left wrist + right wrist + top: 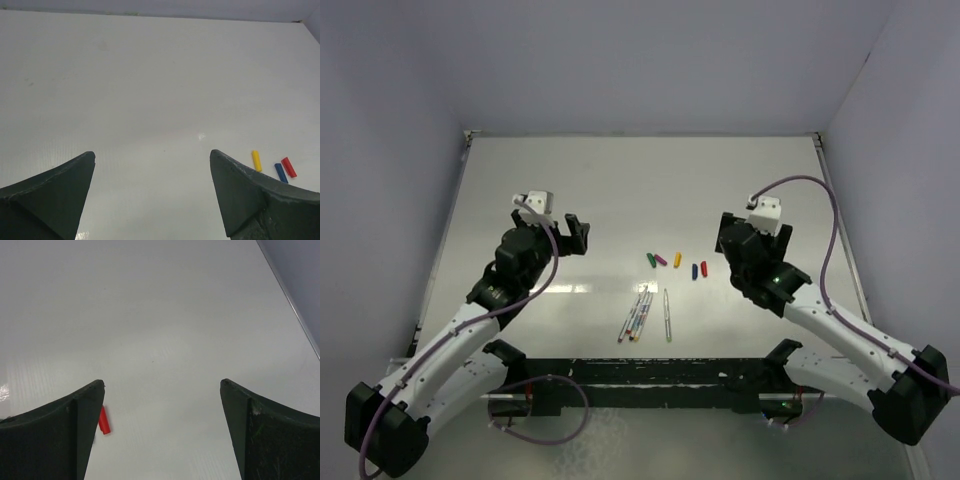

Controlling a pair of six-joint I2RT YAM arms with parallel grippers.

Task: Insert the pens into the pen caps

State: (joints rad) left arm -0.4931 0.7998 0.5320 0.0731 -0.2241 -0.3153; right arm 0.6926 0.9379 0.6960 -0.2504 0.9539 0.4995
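Several thin white-grey pens (637, 315) lie bunched near the table's front middle, one more pen (667, 314) just to their right. Behind them lie five caps in a row: green (651, 260), purple (661, 260), yellow (677, 260), blue (695, 271) and red (704, 268). My left gripper (574, 232) is open and empty, left of the caps; its wrist view shows the yellow cap (256, 160), blue cap (280, 172) and red cap (288, 167) at right. My right gripper (727, 238) is open and empty, right of the caps; the red cap (103, 420) shows beside its left finger (75, 430).
The white table (620, 190) has a raised rim along its sides and back. A dark bar (650, 372) runs along the near edge between the arm bases. Purple cables loop from both arms.
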